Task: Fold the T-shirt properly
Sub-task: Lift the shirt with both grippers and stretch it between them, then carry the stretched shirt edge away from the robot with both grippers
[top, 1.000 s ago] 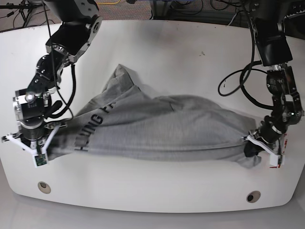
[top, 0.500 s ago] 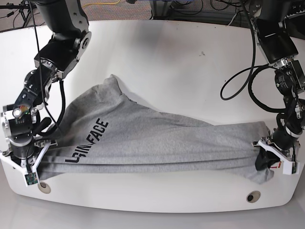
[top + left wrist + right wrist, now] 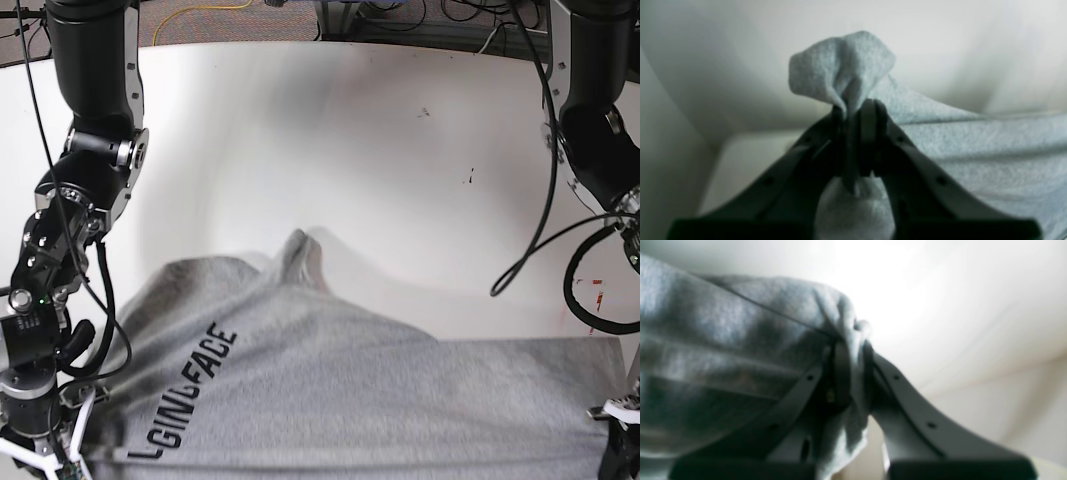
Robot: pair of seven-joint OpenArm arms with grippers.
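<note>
Whereas half a second ago the T-shirt (image 3: 340, 390) lay as a low, sagging band near the front edge of the white table (image 3: 330, 150), it now fills the lower part of the base view as a broad grey sheet, stretched wide between the two arms and carried toward the camera; at the left of that view the right gripper (image 3: 853, 356) has dropped almost out of the bottom corner, and its wrist camera shows the jaws clenched on a bunched fold of grey cloth, with the fabric running off taut to one side; next along, the black lettering (image 3: 185, 392) runs diagonally and faces up, and behind it a small peak of cloth (image 3: 300, 250) stands up at the far edge, probably a sleeve or collar fold not yet flattened; at the right of the base view the left gripper (image 3: 853, 116) is all but out of frame, yet its own camera shows it pinching a puckered corner that pokes up above the fingertips; judging by this, the shirt is being spread and tensioned before any fold, so folding proper has not begun.
</note>
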